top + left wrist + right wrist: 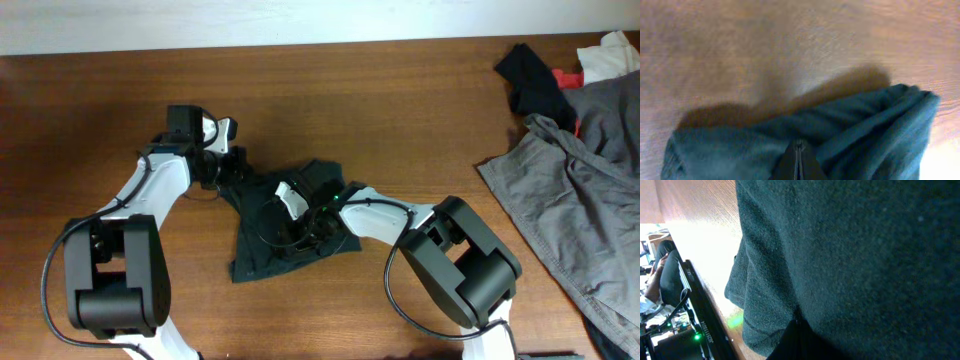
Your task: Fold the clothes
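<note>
1. My left gripper (800,150) is pinched tight, its tips meeting on a bunched edge of the clothes (865,125). From overhead it sits at the garment's upper left corner.
2. My right gripper (797,325) is closed as well. Its wrist view is almost all dark fabric, so I read it as clamped on a fold, though the pinch itself is hard to make out.
3. The clothes lie crumpled in the middle of the tabletop (380,110) between the two arms. They are heaped around the right gripper, and the lower left corner rests flat on the wood.
4. I judge this to be mid-fold: the right gripper has yet to grip anew before one side is ready to be carried across.
5. The next move calls for the right gripper to open and take the upper right corner, then for both arms travelling together with the edge kept taut. They should lay it squarely over the flat part, then let go.
6. Well apart at the right lie a grey garment (590,170) and a small black cloth (530,75). I leave both alone.
</note>
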{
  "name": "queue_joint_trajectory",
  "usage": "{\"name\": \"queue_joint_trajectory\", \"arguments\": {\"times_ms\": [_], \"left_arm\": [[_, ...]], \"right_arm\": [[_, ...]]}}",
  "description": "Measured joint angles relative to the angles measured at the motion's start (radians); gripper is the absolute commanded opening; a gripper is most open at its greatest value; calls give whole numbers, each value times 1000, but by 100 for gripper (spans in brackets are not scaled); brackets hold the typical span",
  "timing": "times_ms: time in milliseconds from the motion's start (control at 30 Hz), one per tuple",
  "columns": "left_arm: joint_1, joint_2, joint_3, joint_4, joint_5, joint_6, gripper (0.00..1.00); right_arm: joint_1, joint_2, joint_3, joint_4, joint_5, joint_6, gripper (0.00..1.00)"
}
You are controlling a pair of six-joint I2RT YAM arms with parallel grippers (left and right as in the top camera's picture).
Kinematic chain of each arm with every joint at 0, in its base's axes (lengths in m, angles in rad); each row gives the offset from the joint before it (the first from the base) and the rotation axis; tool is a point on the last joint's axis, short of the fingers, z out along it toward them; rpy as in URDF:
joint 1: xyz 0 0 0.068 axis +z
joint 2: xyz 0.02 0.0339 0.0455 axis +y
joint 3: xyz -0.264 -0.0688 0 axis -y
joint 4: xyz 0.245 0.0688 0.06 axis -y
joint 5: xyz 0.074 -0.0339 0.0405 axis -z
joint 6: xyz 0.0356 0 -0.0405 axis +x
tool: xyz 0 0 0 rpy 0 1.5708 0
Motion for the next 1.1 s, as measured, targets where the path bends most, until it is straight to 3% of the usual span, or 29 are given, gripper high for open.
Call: {"name": "queue_joint_trajectory", "arguments": {"times_ms": [233,333,467,833,1100], "left_arm": [[0,1,174,-98,55,0,0],[0,1,208,-163,64,1,0],[0,1,206,-280,68,20,0],[-9,1,145,-380,71,53,0],[-47,1,44,-260,58,58,0]], "right_arm": [[0,-6,-8,9,11,1,5],[0,-6,-11,31,-1,-6,16],[-15,-7,-10,37,-55,-32,20],[-214,-123,35,36,-104,-97,14],[-291,-124,37,27,-20,-107,4]]}}
